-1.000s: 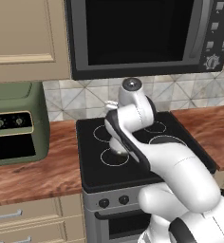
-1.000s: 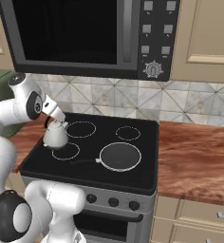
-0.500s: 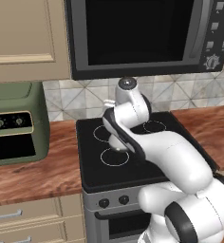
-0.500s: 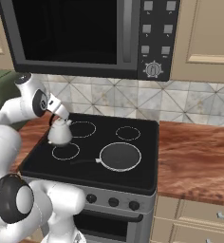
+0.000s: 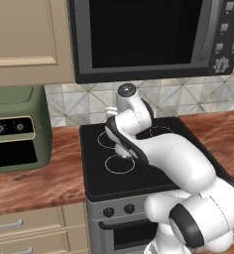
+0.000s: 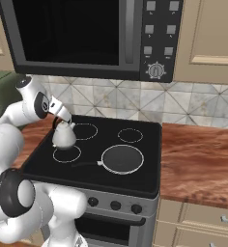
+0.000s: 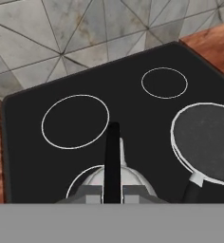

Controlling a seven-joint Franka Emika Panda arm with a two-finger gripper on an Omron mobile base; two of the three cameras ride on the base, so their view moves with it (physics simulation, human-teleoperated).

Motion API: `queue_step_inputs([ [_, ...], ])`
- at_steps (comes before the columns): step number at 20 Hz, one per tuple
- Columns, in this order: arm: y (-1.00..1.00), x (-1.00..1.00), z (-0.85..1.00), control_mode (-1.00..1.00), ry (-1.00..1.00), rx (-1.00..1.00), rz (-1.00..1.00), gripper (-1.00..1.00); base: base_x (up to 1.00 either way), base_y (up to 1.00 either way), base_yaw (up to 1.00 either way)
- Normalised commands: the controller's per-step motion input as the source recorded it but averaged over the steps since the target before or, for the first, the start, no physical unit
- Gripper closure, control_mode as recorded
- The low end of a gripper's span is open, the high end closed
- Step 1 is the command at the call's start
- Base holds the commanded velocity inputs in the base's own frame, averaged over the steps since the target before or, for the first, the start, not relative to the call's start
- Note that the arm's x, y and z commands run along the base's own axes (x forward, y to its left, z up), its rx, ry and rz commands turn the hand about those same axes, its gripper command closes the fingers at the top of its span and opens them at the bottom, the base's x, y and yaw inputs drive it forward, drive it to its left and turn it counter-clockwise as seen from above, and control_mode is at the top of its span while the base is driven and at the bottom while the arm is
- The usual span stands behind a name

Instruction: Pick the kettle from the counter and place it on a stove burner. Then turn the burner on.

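Since a second ago your arm has swung the kettle (image 6: 64,135) a little farther over the stove (image 6: 135,178), and it now hangs just above the front-left ring (image 6: 67,154) near the stove's front-left corner. You have the gripper (image 6: 64,117) clamped on the kettle's thin black handle; in the hand view that handle (image 7: 112,161) runs straight up the middle with the silver dome below it. You cannot see the fingertips themselves, so how far they are apart is unclear, but the kettle hangs from them. That means the pick is done and the carry nearly over. From the hand view the ring (image 7: 92,178) peeks out around the kettle, so you look roughly centred. Lowering and releasing seem next, then the knobs (image 6: 115,205) on the stove's front edge.
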Motion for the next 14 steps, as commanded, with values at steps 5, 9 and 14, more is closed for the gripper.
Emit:
queue_step_inputs([
  [5, 0.02, 0.00, -0.15, -1.00, 0.01, -0.01, 0.00, 1.00, 0.00, 0.00, 0.00],
  [9, 0.05, 0.00, -0.21, -1.00, 0.00, -0.01, 0.00, 1.00, 0.00, 0.00, 0.00],
  [14, 0.13, 0.00, -0.23, -1.00, 0.00, -0.02, 0.00, 1.00, 0.00, 0.00, 0.00],
])
